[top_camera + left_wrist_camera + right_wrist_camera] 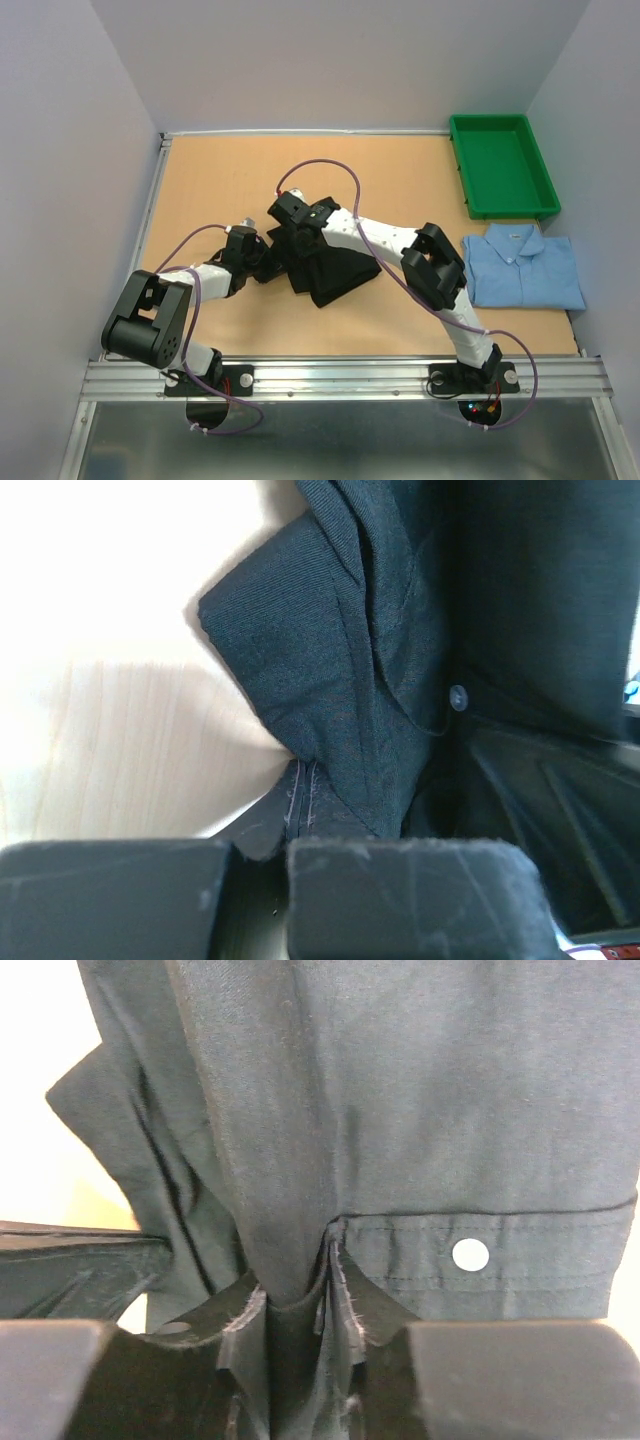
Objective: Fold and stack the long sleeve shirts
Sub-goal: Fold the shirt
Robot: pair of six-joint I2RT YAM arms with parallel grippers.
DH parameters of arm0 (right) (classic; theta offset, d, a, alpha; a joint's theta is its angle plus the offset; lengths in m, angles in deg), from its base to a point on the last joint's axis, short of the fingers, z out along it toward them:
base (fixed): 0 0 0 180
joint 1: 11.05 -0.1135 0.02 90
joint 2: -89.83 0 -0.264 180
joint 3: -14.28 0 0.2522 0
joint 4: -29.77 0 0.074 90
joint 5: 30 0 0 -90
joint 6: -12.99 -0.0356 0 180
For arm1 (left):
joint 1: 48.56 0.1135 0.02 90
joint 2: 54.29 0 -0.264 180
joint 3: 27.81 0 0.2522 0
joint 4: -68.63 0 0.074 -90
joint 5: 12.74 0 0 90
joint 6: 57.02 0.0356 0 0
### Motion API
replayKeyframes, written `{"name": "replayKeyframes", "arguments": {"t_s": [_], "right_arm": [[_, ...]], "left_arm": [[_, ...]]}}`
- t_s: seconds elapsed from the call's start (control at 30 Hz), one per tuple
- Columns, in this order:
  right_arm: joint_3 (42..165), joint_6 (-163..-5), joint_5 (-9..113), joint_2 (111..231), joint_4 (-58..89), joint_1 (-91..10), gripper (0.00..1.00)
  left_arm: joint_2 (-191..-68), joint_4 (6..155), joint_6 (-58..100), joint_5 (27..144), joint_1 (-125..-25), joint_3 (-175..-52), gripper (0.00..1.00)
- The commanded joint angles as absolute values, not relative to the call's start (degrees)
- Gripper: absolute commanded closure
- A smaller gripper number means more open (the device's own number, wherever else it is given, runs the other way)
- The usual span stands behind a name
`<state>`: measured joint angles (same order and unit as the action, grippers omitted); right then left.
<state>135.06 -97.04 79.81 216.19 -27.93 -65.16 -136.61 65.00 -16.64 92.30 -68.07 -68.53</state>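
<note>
With the left gripper [260,880] pressed together on a fold of the black shirt [335,270], bunched mid-table, and the right gripper [310,1330] opening around cloth beside its button placket, once both hold, they should probably pull evenly so the fold lands flat, well apart from the light blue shirt [525,265].

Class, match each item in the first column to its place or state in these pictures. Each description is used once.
Column A
1. black shirt
2. light blue shirt
3. green tray
4. left gripper

Column B
a. at the far right corner of the table
b. shut on dark cloth
c. bunched up mid-table
d. lying flat and neat near the right edge

Pairs: 1-c, 2-d, 3-a, 4-b
</note>
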Motion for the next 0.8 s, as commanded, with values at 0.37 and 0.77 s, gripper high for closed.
{"name": "replayKeyframes", "arguments": {"t_s": [0.37,0.77], "right_arm": [[128.85,-98.01,72.3,207.69,-20.2,-65.89,0.5],[122.89,-98.27,70.81,193.72,-20.03,-63.09,0.29]], "left_arm": [[-133.31,69.11,-16.76,90.88,-68.34,-68.29,1.0],[-119.07,86.42,-8.16,81.13,-68.16,-74.79,0.48]]}}
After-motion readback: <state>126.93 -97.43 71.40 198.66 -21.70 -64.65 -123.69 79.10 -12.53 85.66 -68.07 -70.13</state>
